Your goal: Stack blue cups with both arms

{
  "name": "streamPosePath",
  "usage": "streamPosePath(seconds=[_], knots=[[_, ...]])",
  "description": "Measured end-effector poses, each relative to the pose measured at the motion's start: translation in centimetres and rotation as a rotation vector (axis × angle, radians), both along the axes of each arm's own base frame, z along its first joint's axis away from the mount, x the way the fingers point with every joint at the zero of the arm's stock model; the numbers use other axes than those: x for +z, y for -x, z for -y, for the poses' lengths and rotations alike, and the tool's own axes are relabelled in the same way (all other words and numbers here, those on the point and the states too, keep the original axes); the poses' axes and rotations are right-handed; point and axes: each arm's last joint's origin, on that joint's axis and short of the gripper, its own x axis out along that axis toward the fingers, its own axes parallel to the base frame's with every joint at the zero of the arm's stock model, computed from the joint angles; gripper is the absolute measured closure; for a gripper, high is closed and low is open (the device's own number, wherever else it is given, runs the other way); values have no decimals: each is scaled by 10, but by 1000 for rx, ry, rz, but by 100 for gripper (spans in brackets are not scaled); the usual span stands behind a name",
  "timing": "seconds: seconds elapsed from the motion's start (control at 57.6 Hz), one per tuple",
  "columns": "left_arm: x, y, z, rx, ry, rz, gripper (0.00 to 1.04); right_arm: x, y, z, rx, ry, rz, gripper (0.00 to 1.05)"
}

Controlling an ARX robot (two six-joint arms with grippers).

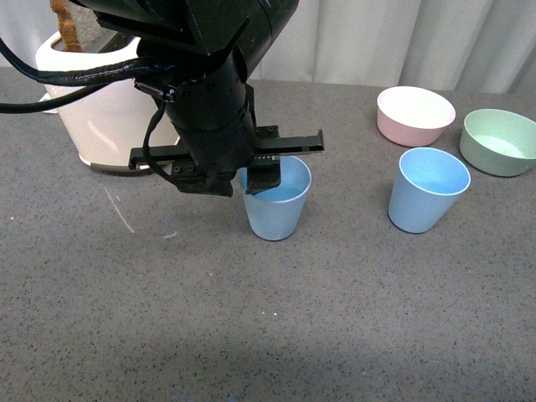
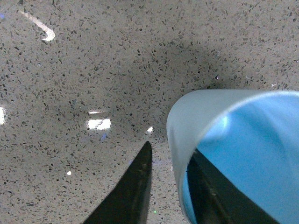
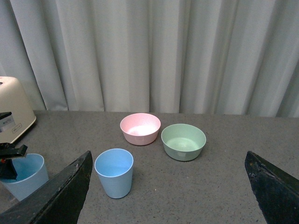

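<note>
One blue cup (image 1: pixel 276 208) stands upright mid-table. My left gripper (image 1: pixel 240 184) is open and straddles its near-left rim: in the left wrist view one finger (image 2: pixel 131 191) is outside the cup wall (image 2: pixel 184 135) and the other is inside, and neither visibly presses the wall. The second blue cup (image 1: pixel 427 191) stands upright to the right, untouched. My right gripper (image 3: pixel 168 156) is open, empty and held high; it is out of the front view. Its view shows the second cup (image 3: pixel 114 172) ahead and the first cup (image 3: pixel 23 176) with the left gripper at the edge.
A pink bowl (image 1: pixel 415 115) and a green bowl (image 1: pixel 498 141) sit behind the second cup at the back right; both also show in the right wrist view (image 3: pixel 140 128) (image 3: pixel 183 141). A cream appliance (image 1: pixel 92 113) stands at the back left. A curtain hangs behind the table.
</note>
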Motion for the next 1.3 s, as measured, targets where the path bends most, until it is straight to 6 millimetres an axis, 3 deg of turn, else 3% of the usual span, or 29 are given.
streamPosePath(seconds=[0.243,0.382,0.417,0.486,0.556,0.712,0.799,0.869,0.938,1.06,1.303], knots=[[22,4,-5,22,28,56,27,0,0,0,0,0,0,10],[32,4,-6,28,38,81,6,0,0,0,0,0,0,10],[32,4,-6,29,37,81,5,0,0,0,0,0,0,10],[31,4,-6,30,37,81,7,0,0,0,0,0,0,10],[19,5,-11,23,-59,293,16,0,0,0,0,0,0,10],[-5,44,-56,-1,-151,706,41,0,0,0,-2,0,0,10],[23,68,-85,57,-75,1022,57,0,0,0,-1,0,0,10],[46,82,-101,83,-51,1143,68,0,0,0,0,0,0,10],[54,100,-118,91,-61,1174,80,0,0,0,0,0,0,10],[45,125,-135,65,-85,1102,100,0,0,0,0,0,0,10],[56,165,-160,63,-84,1134,101,0,0,0,0,0,0,10]])
